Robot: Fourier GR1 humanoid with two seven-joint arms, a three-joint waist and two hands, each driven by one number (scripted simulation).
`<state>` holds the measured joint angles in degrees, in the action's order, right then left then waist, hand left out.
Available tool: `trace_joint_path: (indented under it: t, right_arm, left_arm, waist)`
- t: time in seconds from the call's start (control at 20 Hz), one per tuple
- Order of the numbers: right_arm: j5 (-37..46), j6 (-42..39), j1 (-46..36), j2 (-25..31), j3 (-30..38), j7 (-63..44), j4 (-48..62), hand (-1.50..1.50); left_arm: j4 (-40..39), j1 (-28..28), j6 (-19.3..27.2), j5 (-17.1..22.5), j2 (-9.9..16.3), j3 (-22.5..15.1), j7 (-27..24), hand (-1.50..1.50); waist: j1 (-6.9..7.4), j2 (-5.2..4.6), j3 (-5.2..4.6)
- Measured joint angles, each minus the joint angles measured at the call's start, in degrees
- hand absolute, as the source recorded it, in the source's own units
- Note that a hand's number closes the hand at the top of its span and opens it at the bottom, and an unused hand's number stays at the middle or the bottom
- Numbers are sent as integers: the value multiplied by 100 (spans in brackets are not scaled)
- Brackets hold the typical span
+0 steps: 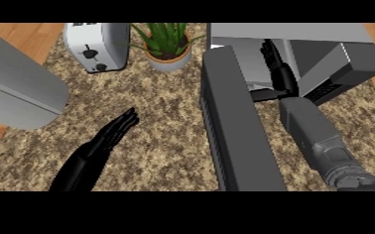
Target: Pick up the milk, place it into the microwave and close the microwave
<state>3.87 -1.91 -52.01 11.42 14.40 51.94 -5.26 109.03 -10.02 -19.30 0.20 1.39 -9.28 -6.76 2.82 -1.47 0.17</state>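
Right hand [277,64] reaches deep into microwave [322,54], fingers' state cannot tell; milk not visible. Door [238,129] open; forearm may knock it on withdrawal. Left hand [117,129] rests, fingers straight.

Microwave [322,64]: one, door [238,129] swung open
Toaster [97,44]: one
Potted plant [168,47]: one
Hands: two, the left hand [117,129] and the right hand [277,67]
Counter [161,144]: one

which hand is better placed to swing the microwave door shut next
Probably the left. The right robot hand reaches into the microwave, right beside the open door. The left robot hand rests open over the counter, just left of the door.
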Motion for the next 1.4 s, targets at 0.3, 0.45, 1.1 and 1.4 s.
trace_joint_path:
  t: [0.3, 0.45, 1.1, 1.4]
  right_arm:
    - [28, -320, 480, 18, -67, 244, -203, -150]
    - [55, -499, 786, 46, -132, 368, -360, -150]
    - [16, -1020, 2201, 257, -556, 201, -1964, -150]
    - [-302, -1362, 3054, 509, -622, -185, -3276, -150]
  left_arm:
    - [-450, 297, -145, -409, 55, -357, -96, 150]
    - [-783, 522, -32, -552, -43, -542, -57, 150]
    - [-2691, 1573, 290, -1220, -106, -1347, -296, 150]
    - [-3396, 1865, 676, -961, -120, -2070, -484, 150]
  waist:
    - [-140, 74, -7]
    - [-197, 99, -11]
    - [-440, 178, -11]
    - [-531, 191, -19]
